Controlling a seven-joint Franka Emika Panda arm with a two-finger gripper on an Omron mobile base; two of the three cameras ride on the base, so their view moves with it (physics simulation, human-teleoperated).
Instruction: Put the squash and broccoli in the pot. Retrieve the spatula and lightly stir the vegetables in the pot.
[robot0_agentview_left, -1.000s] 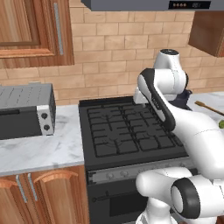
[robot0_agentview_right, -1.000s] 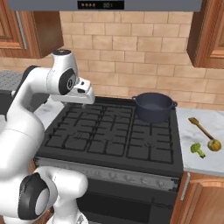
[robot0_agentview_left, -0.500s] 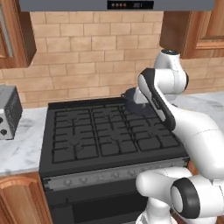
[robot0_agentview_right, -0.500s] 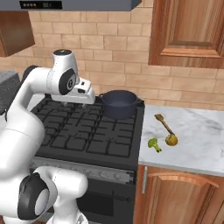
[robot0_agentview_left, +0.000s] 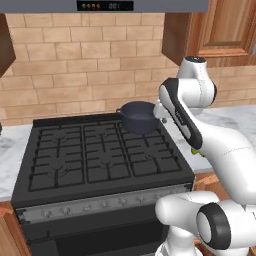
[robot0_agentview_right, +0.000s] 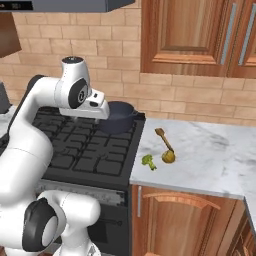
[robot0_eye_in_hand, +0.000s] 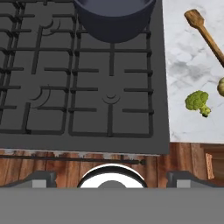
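Pot (robot0_agentview_right: 118, 117) sat on stove's (robot0_agentview_left: 100, 155) back right burner; broccoli (robot0_agentview_right: 148, 161), squash (robot0_agentview_right: 168, 157) and spatula (robot0_agentview_right: 163, 138) lay on marble counter (robot0_agentview_right: 210, 155) beside it. Finger spacing was wide

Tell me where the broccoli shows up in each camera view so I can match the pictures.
Left base view: I cannot make out the broccoli; a green speck sits at the arm's left edge.
Right base view: the broccoli lies on the marble counter, just right of the stove, left of the squash.
Hand view: the broccoli lies at right on the counter.
Shared landmark: the pot on the stove's back corner.
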